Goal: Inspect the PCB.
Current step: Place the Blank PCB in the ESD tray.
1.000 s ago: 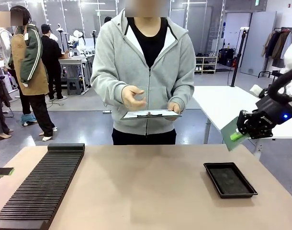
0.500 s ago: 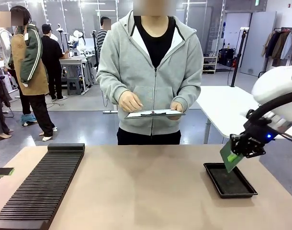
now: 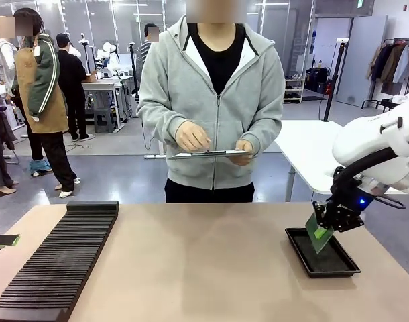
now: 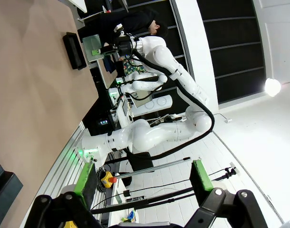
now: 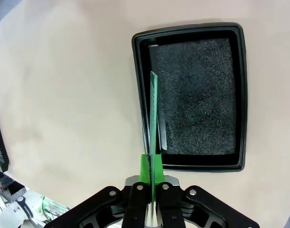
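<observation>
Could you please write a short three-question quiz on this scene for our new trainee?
1. True or false: the right claw grips the circuit board by one edge.
2. What lies directly below the board? A) the slotted rack B) the black tray C) bare table
3. What does the person hold?

Key
1. True; the board stands on edge between the shut pads.
2. B; it hangs over the tray's foam-lined bottom.
3. A clipboard, held flat in one hand, the other hand resting on it.
</observation>
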Motion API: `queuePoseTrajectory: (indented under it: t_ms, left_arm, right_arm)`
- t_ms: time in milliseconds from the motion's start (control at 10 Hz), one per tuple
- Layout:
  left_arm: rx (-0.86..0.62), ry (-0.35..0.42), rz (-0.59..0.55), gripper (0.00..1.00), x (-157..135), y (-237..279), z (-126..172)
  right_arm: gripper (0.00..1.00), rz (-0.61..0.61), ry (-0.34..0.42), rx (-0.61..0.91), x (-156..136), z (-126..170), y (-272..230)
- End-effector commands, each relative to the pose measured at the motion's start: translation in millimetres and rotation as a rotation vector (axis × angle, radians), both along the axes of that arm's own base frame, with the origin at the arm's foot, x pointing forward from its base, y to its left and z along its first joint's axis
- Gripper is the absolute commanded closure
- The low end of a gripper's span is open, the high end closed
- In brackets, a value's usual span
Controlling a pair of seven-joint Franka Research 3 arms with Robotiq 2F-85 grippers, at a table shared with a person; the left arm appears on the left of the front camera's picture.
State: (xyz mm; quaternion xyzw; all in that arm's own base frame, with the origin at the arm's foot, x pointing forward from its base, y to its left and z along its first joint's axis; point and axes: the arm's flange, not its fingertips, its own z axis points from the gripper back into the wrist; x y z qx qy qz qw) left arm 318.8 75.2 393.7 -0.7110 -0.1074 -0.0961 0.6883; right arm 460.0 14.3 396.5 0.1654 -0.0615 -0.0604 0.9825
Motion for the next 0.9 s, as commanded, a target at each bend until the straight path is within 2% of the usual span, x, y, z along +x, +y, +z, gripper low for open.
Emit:
queuePoseTrajectory:
  t_ms: [0, 300, 400, 800]
  left_arm:
    - [0.003, -0.002, -0.003, 0.00, 0.4, 0.7, 0.5]
    - [0.003, -0.002, -0.003, 0.00, 0.4, 0.7, 0.5]
    - [0.003, -0.002, -0.003, 0.00, 0.4, 0.7, 0.5]
    - [0.003, -0.002, -0.003, 0.00, 0.4, 0.7, 0.5]
  right_arm:
    - [0.97, -0.001, 0.006, 0.005, -5.6, 4.9, -3.6]
    - [0.97, -0.004, 0.004, 0.005, -1.6, 2.1, -3.6]
    - [0.97, 0.027, 0.055, -0.057, 13.1, -11.7, -2.3]
    - [0.97, 0.084, 0.051, -0.026, 45.9, -52.0, 1.2]
